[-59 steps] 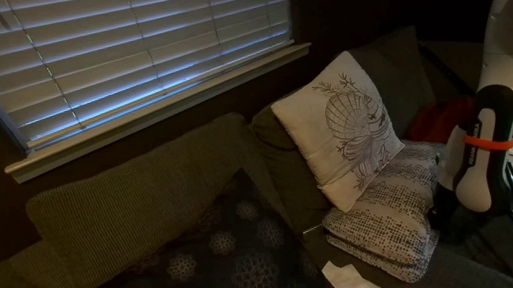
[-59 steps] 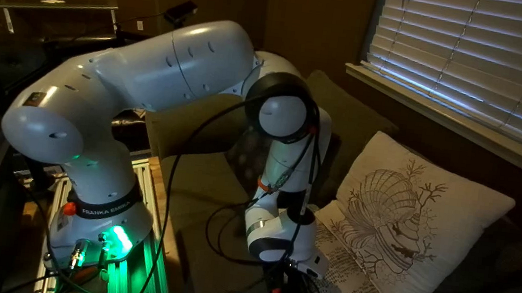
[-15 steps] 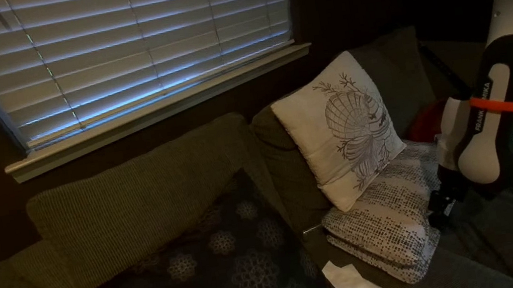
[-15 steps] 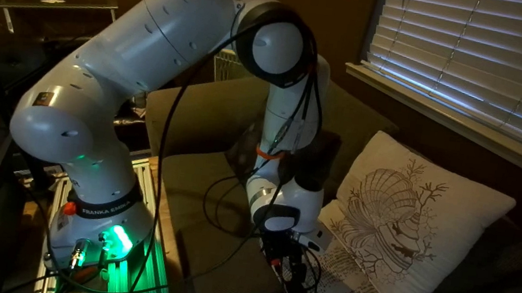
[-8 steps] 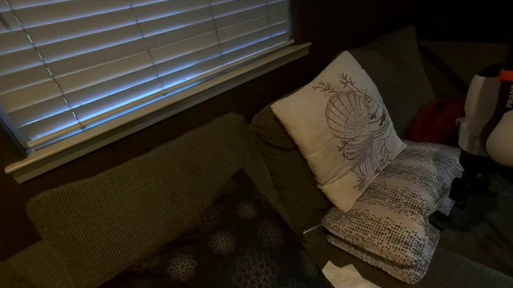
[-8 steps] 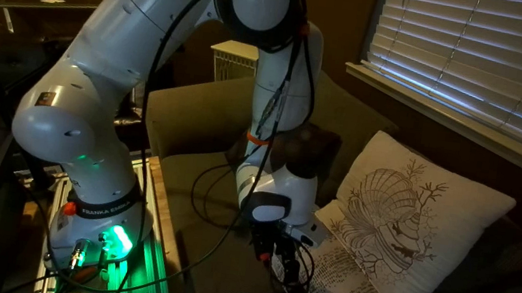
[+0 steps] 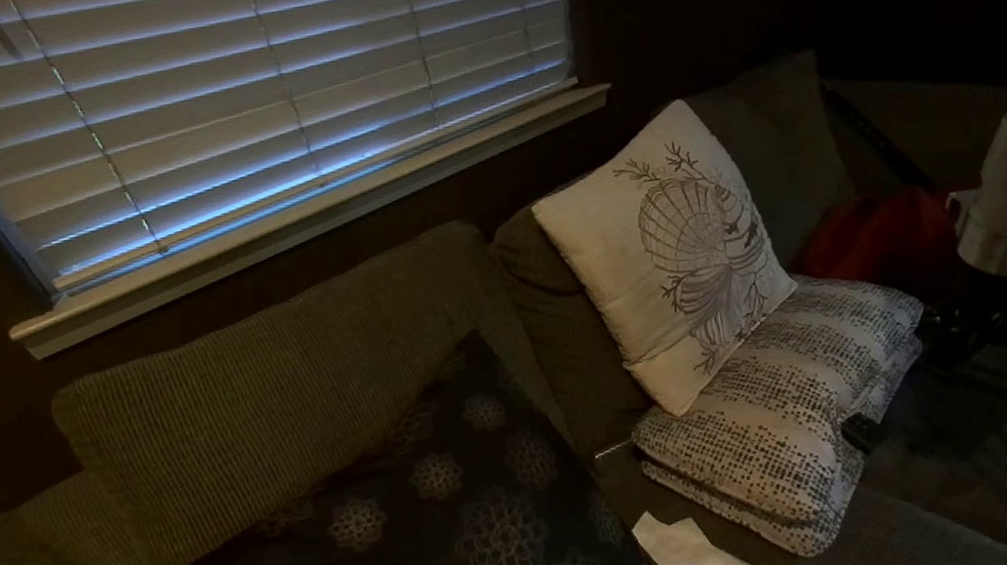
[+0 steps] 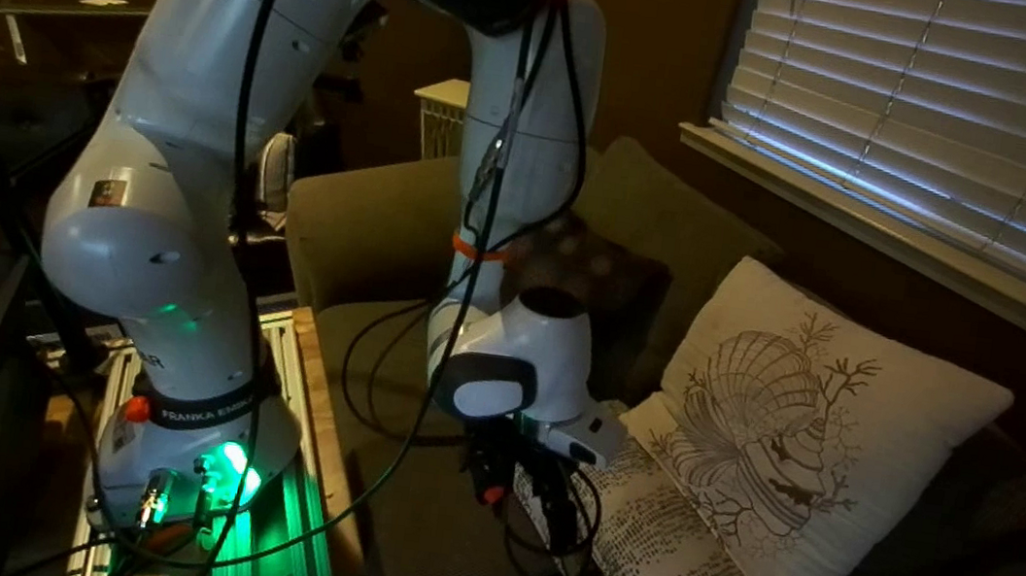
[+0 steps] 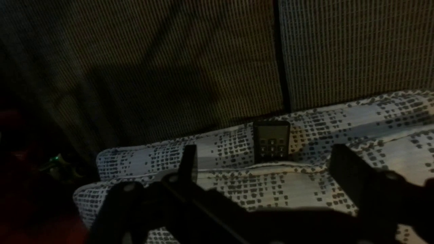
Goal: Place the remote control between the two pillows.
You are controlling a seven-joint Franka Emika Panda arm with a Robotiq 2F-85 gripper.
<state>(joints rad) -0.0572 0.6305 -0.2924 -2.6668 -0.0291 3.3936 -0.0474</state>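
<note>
Remote control [image 9: 272, 139]: lying on the lower layer of the speckled pillow [image 7: 768, 413], buttons facing up. In the wrist view its far end is exposed; its near end passes out of sight under the upper layer. It sits at the pillow's edge, well apart from the cream pillow [image 7: 689, 266]. Whether the two speckled layers are one folded pillow or two stacked, I cannot tell.

Gripper [image 9: 266, 162]: fingers [image 9: 187, 163] spread wide, a broad gap between. The remote shows through that gap, apart from both. In an exterior view the arm [image 8: 236, 29] reaches over the seat of the sofa [image 8: 369, 221] and bends down, gripper near the speckled pillow's edge; its height above the fabric I cannot judge.

Cream pillow: shell motif outward, tilted back against the sofa, lower edge touching the top of the speckled one. Seen so in both exterior views.

Surroundings, in an exterior view: navy cushion [image 7: 373, 547] with pale flower pattern, near left; white sheet [image 7: 695, 559], paper or cloth uncertain, just beside it on the right; red item [image 7: 887, 238] at right, beyond the speckled pillow, too dark to identify; window blinds [image 7: 271, 98] far left, bluish light along the slats. Green light [image 8: 241, 472] at the arm's base, near left in an exterior view.
</note>
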